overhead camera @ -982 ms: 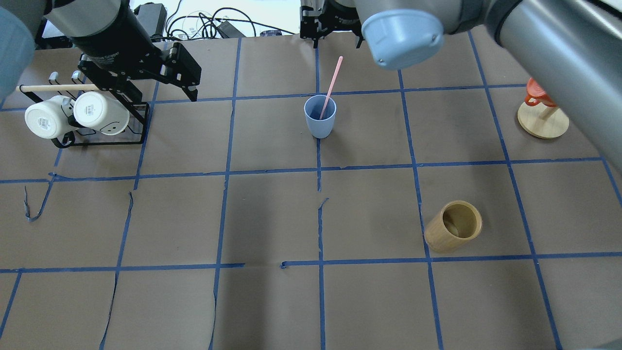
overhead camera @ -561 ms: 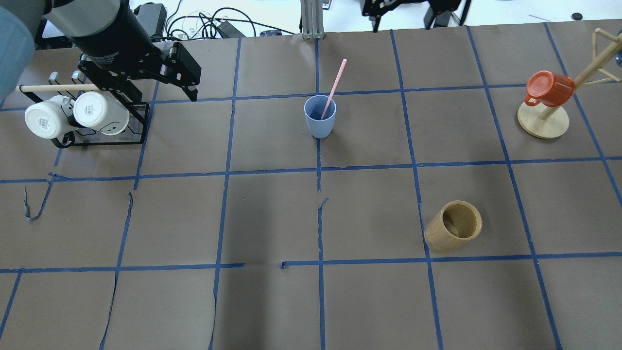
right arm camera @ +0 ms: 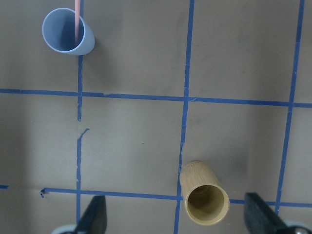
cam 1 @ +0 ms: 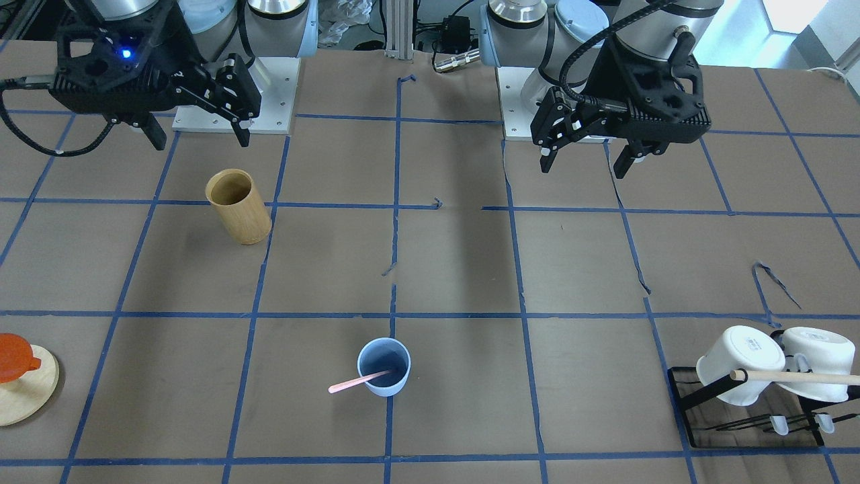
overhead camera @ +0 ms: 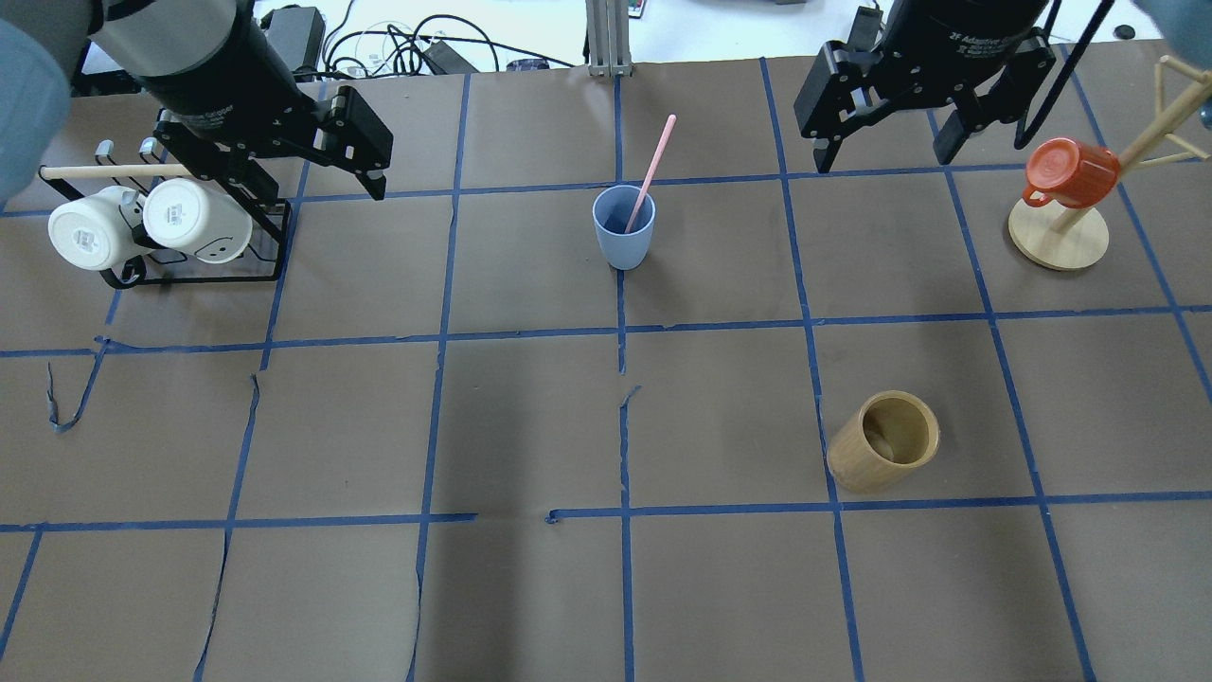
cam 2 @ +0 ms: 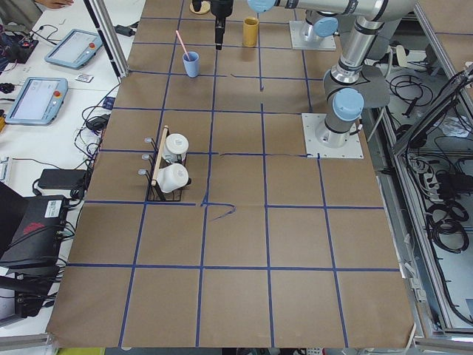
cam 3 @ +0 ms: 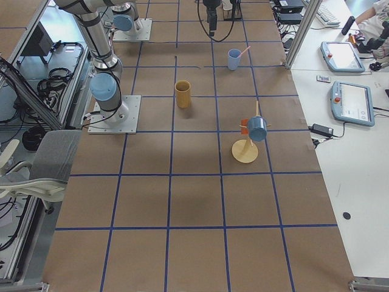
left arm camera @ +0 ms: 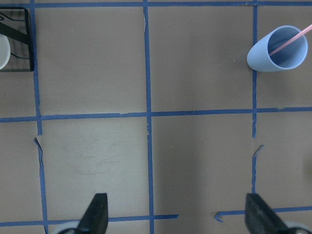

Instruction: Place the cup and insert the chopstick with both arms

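The left hand and right hand are released and empty; the light blue cup probably tips easily, so grip mid-wall, clear of the chopstick leaning toward 1 o'clock.

The bench, papered brown with a blue tape grid, is carrying a blue cup standing upright at the far end. A pink chopstick is leaning out of it, away from the robot. A bamboo cup is standing nearer, toward the robot. A mug tree is holding a blue mug and an orange mug. The right pincer is hanging at the top edge, fingers down; it is wide open.
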You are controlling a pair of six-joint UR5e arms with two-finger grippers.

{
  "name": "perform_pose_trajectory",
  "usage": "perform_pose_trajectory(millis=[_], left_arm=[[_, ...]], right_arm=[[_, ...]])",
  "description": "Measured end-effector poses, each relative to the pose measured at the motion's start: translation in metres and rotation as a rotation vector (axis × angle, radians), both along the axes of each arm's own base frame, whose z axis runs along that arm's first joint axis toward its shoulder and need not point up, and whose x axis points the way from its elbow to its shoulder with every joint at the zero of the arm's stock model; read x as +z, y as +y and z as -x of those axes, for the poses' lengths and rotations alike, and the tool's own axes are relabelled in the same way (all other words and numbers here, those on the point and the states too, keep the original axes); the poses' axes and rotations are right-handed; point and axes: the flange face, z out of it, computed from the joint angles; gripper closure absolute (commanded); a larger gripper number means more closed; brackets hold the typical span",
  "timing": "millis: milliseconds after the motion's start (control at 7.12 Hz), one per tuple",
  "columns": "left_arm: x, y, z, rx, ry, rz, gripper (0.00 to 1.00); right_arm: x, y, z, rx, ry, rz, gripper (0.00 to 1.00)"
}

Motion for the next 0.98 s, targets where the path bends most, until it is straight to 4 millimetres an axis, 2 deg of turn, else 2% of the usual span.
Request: perform_pose_trajectory(millis=[421,702,982], left_arm=[[0.001,0.001,0.000,-0.001,0.001,0.003,0.00],[0.001,0.000,-0.002,0.003,0.001,0.006,0.00],[0.002,0.000,-0.007,0.013,0.000,0.005,0.00]], right_arm=[[-0.002,-0.005,0.008,0.012,0.052,0.067,0.00],[-0.013,-0.016,0.009,0.010,0.048,0.145,0.00],[-0.018,-0.016,0.009,0.011,0.044,0.177,0.00]])
